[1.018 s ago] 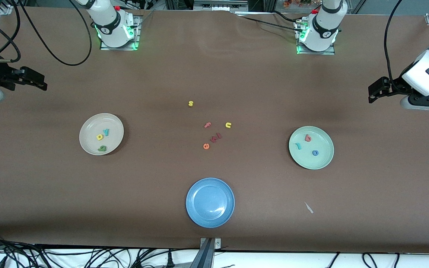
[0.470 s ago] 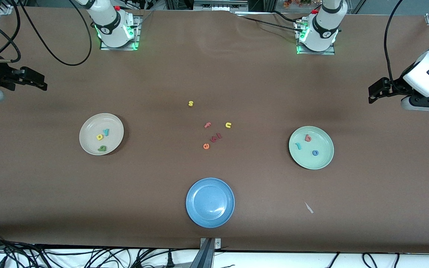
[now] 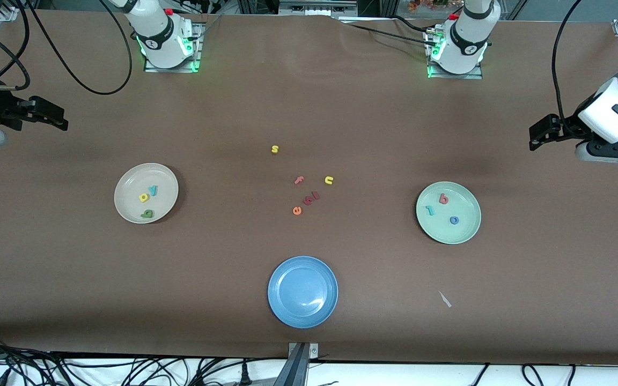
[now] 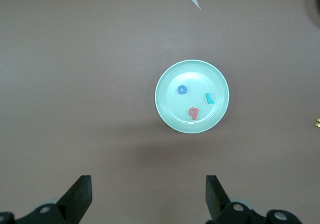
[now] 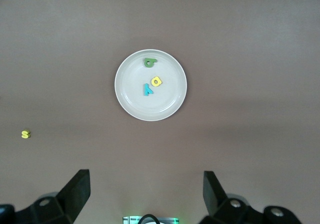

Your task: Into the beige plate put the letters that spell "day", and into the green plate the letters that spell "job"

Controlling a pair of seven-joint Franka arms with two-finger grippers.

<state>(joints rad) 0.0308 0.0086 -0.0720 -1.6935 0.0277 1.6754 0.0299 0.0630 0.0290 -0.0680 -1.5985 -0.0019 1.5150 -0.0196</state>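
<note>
Left tool (image 3: 535,135) and right tool (image 3: 54,119), both released and empty, hang at the worktop's (image 3: 309,107) ends; with "day" (image 3: 148,199) in the beige plate (image 3: 126,185) and "job" (image 3: 442,209) in the green plate (image 3: 467,228), both arms should simply wait clear.

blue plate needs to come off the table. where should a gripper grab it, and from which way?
Grip the blue plate by its raised rim, one finger inside and one outside; it is too wide to span. It lies flat and holds nothing. Come down from above onto the rim arc toward the robots' bases, probably easiest to reach.
</note>
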